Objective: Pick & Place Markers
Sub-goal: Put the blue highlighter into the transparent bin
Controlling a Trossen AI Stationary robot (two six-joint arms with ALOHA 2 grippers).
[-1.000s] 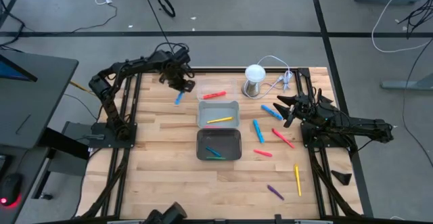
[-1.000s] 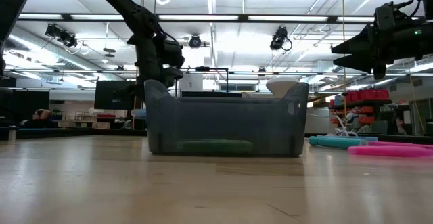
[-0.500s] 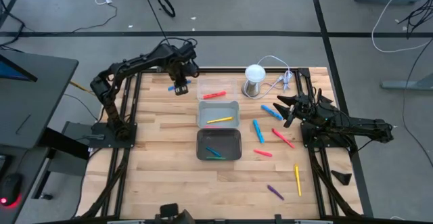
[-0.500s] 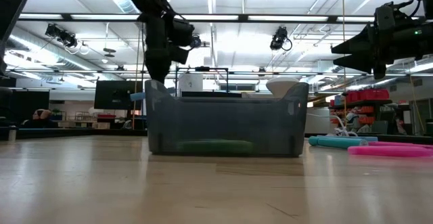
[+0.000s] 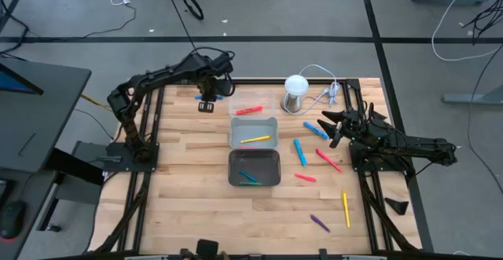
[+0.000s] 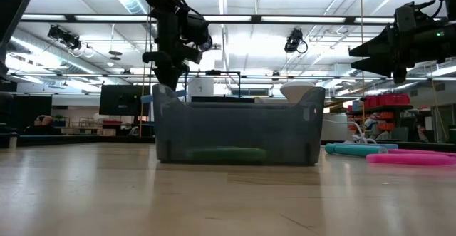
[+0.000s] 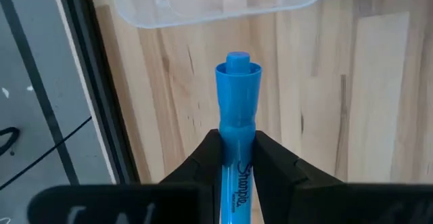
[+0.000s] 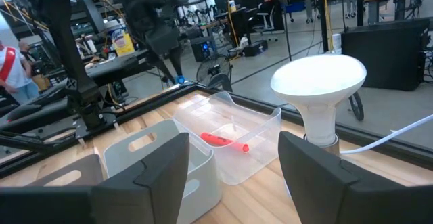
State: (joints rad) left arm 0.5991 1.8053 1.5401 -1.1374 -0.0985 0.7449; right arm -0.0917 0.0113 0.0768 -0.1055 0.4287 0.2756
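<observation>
My left gripper (image 5: pixel 206 103) hovers over the table's far left, beside a clear tray (image 5: pixel 244 107) that holds a red marker (image 5: pixel 249 110). It is shut on a blue marker (image 7: pixel 237 95). My right gripper (image 5: pixel 334 128) waits open at the right, level, touching nothing. A yellow marker (image 5: pixel 255 139) lies in the light grey tray (image 5: pixel 254 123). Blue and green markers (image 5: pixel 250 178) lie in the dark grey tray (image 5: pixel 254 156). Several more markers lie flat on the wood at the right: blue (image 5: pixel 299 151), pink (image 5: pixel 328 159), red (image 5: pixel 305 177), yellow (image 5: pixel 345 209) and purple (image 5: pixel 319 223). My left gripper pinches the blue marker's barrel (image 7: pixel 234 176) between its two fingers (image 7: pixel 208 158), just behind the cap. The fingers come from above, pointing down. The capped end (image 7: pixel 237 82) sticks out beyond them, and the marker is lifted clear of the table.
A metal cylinder with a white dome (image 5: pixel 295 93) and its cable stand at the far right of the table's middle. The two grey trays sit in the middle, one behind the other. The table's black frame rail (image 7: pixel 88 82) runs close by my left gripper.
My left gripper has risen, drifted a little toward the far edge, and rolled about its own pointing line, staying shut on the blue marker. The marker came up with it and has turned from pointing at the near edge to pointing toward the clear tray.
</observation>
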